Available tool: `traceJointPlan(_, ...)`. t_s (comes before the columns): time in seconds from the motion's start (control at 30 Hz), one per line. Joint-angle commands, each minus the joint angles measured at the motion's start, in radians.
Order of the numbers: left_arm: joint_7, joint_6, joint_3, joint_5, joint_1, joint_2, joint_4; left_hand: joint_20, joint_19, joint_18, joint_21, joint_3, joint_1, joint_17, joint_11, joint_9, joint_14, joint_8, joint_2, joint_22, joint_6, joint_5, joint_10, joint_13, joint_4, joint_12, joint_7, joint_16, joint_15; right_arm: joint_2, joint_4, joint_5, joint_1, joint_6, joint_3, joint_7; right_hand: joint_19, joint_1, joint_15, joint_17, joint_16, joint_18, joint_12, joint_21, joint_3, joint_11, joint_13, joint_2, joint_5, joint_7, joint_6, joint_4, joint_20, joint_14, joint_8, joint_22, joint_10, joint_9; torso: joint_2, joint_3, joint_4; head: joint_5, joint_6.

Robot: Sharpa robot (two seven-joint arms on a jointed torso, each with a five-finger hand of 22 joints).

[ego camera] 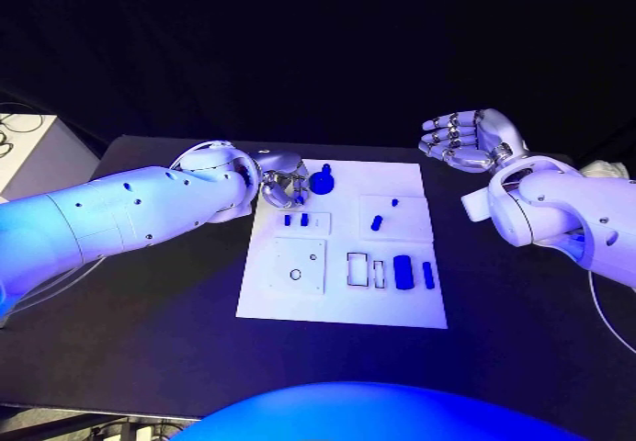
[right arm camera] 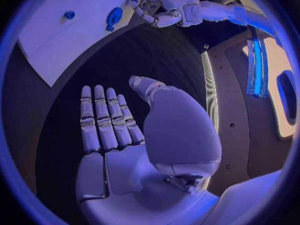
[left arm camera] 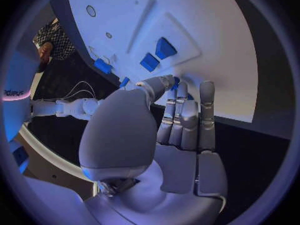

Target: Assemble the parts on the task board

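The left robot hand is pinching a blue part at the board's eleven o'clock; the right robot hand is hovering released.

Task board looks like smooth matt white plastic or card with shallow raised and recessed panels; the parts look like solid blue plastic, slight sheen. Left hand and right hand are silver, metallic-looking with a satin gloss on the segments, palm shell smooth and glossy in the wrist views; arm casings are smooth glossy white plastic. Table is black, matt, low-sheen, exact material unclear.
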Motion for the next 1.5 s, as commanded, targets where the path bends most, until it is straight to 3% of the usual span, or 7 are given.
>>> traceJointPlan(0.03,0.000,0.030,-0.001,-0.007,-0.002,0.004,-0.001,-0.004,0.000,0.015,0.003,0.000,-0.009,-0.001,-0.001,0.001,0.004,-0.004,0.004,0.001,0.009,0.001,0.006,0.001,-0.007,-0.004,0.001,0.004,0.000,0.000,0.000,-0.004,0.000,0.010,0.000,0.005,-0.005,-0.005,0.003,-0.001,-0.003,0.006,-0.006,-0.001,0.001,0.005,0.000,0.005,0.004,0.049,0.001,-0.005,0.000,-0.005,-0.005,-0.002,0.006,-0.001,0.000,-0.0003,0.0009,-0.003,0.001)
traceJointPlan(0.37,0.000,0.056,-0.003,-0.007,-0.003,0.003,0.003,-0.004,0.002,0.014,0.006,-0.004,-0.011,0.009,-0.005,0.004,0.012,-0.006,0.007,0.005,0.020,-0.001,0.020,0.005,-0.013,-0.009,-0.002,0.008,-0.002,-0.001,0.000,-0.004,0.000,0.011,0.000,0.004,-0.005,-0.005,0.003,-0.001,-0.003,0.006,-0.006,-0.001,0.001,0.005,0.000,0.005,0.004,0.049,0.001,-0.005,0.000,-0.005,-0.005,-0.002,0.006,-0.001,0.000,-0.0003,-0.0004,-0.002,-0.001)
traceJointPlan(0.63,-0.008,0.063,-0.004,-0.007,-0.003,0.006,-0.005,-0.005,0.002,0.014,0.006,-0.007,-0.015,0.008,-0.005,0.005,0.013,-0.009,0.006,0.006,0.022,-0.002,0.022,0.007,-0.014,-0.014,-0.002,0.008,-0.002,-0.001,0.000,-0.004,0.000,0.010,0.000,0.005,-0.005,-0.006,0.003,-0.002,-0.003,0.006,-0.006,-0.001,0.001,0.005,0.000,0.006,0.004,0.049,0.001,-0.005,0.000,-0.005,-0.006,-0.002,0.006,-0.002,0.000,-0.0009,0.0021,-0.002,-0.002)
traceJointPlan(0.87,-0.014,0.062,-0.005,-0.007,-0.003,0.009,-0.012,-0.002,-0.004,0.014,0.000,-0.014,-0.029,-0.005,0.004,0.001,0.005,-0.035,0.002,0.001,-0.002,-0.003,0.007,0.007,-0.015,-0.041,0.005,0.007,0.005,-0.001,0.000,-0.004,0.000,0.010,0.000,0.004,-0.007,-0.007,0.004,-0.008,-0.003,0.006,-0.007,0.000,0.000,0.005,0.000,0.007,0.004,0.049,0.003,-0.008,0.000,-0.005,-0.007,-0.002,0.007,-0.003,0.000,-0.0005,0.0011,-0.001,0.000)
traceJointPlan(1.13,-0.018,0.056,-0.005,-0.007,-0.003,0.009,-0.013,0.006,-0.006,0.015,-0.010,-0.013,-0.043,-0.031,0.011,-0.022,-0.012,-0.109,-0.014,-0.005,-0.095,0.004,-0.002,0.015,-0.020,-0.069,0.019,0.003,0.012,-0.002,-0.001,-0.004,0.000,0.011,0.000,0.003,-0.007,-0.007,0.004,-0.009,-0.003,0.006,-0.007,0.000,-0.001,0.005,0.000,0.007,0.004,0.049,0.003,-0.008,0.000,-0.006,-0.007,-0.002,0.007,-0.003,-0.001,-0.0003,0.0006,-0.001,0.000)
traceJointPlan(1.5,-0.025,0.042,-0.005,-0.007,-0.005,0.004,-0.011,0.007,-0.003,0.015,-0.015,-0.012,-0.049,-0.041,0.013,-0.034,-0.016,-0.145,-0.021,-0.009,-0.151,0.005,-0.003,0.022,-0.022,-0.081,0.017,0.004,0.013,-0.003,-0.002,-0.007,0.000,0.021,0.000,-0.006,-0.011,-0.009,0.005,-0.014,-0.005,0.005,-0.007,-0.002,-0.002,0.005,0.000,0.007,0.003,0.048,0.004,-0.010,0.001,-0.011,-0.008,-0.002,0.008,-0.004,0.000,0.0003,0.0004,-0.002,0.003)
